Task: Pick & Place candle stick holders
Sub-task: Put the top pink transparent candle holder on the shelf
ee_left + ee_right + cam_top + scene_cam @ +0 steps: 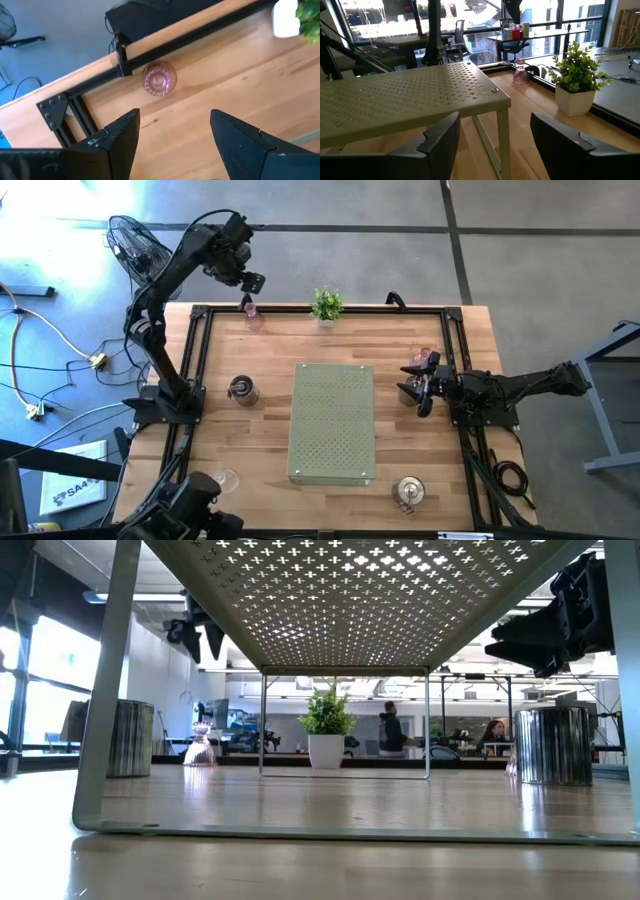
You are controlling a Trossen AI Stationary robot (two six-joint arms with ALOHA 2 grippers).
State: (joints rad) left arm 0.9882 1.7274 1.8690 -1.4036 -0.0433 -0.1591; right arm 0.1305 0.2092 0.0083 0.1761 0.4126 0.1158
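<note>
Left gripper hangs above the table's far left corner, at about eleven o'clock from the green perforated shelf, with its two dark fingers spread wide and nothing between them. Directly below it a pink glass holder stands upright on the wood, just beside the black frame rail (the holder is clear of both fingers). The right gripper sits low at three o'clock from the shelf, its fingers likewise parted and empty, pointing across the table toward its far left corner. A pinkish holder lies just beside the right gripper. A silvery metal holder stands at nine o'clock from the shelf, another silvery metal one at five o'clock, and a clear glass holder at seven o'clock near the table's front edge.
</note>
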